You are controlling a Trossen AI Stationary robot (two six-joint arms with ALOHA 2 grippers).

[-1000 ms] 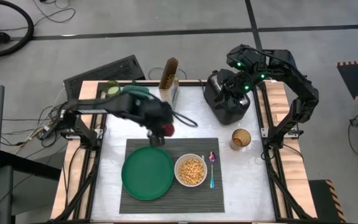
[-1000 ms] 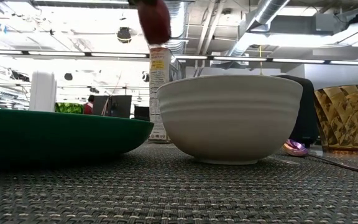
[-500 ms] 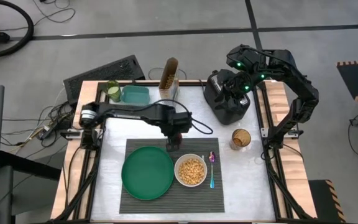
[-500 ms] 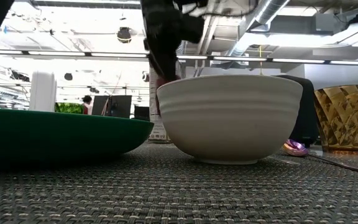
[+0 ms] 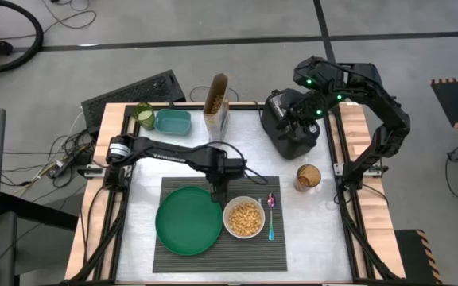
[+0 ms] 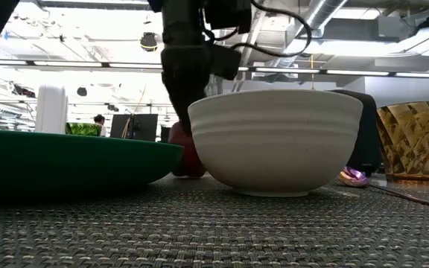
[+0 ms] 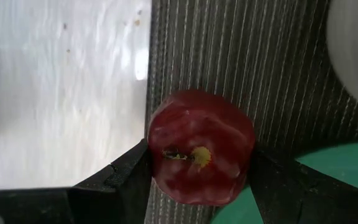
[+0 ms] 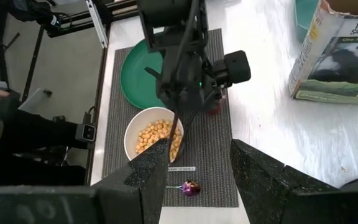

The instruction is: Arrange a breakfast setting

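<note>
The red apple (image 7: 201, 146) sits at the far edge of the dark ribbed placemat (image 5: 213, 253), between the green plate (image 5: 188, 221) and the white bowl (image 5: 244, 218), which holds cereal. My left gripper (image 5: 219, 189) is shut on the apple from above. In the low view the apple (image 6: 188, 160) shows low between plate and bowl. The blue-and-pink spoon (image 5: 271, 214) lies right of the bowl. My right gripper (image 8: 197, 168) is open and empty above the black toaster (image 5: 291, 131). The bagel does not show. My left gripper pinches the apple by two opposite sides (image 7: 157, 152) between its two fingers (image 7: 129, 171). The fingers point down from above, and the apple's stem end (image 7: 197, 155) faces up toward the wrist. The apple's underside is down at the placemat, upright.
A cereal box (image 5: 217, 99), a teal container (image 5: 172, 121) and a green cup (image 5: 144, 116) stand along the far edge. An amber glass (image 5: 308, 176) stands right of the placemat. Bare table shows left of the placemat.
My left gripper has carried the apple toward the table's right and near edges and down, from above the plate's far rim to the placemat between plate and bowl. The apple now sits low at the mat.
</note>
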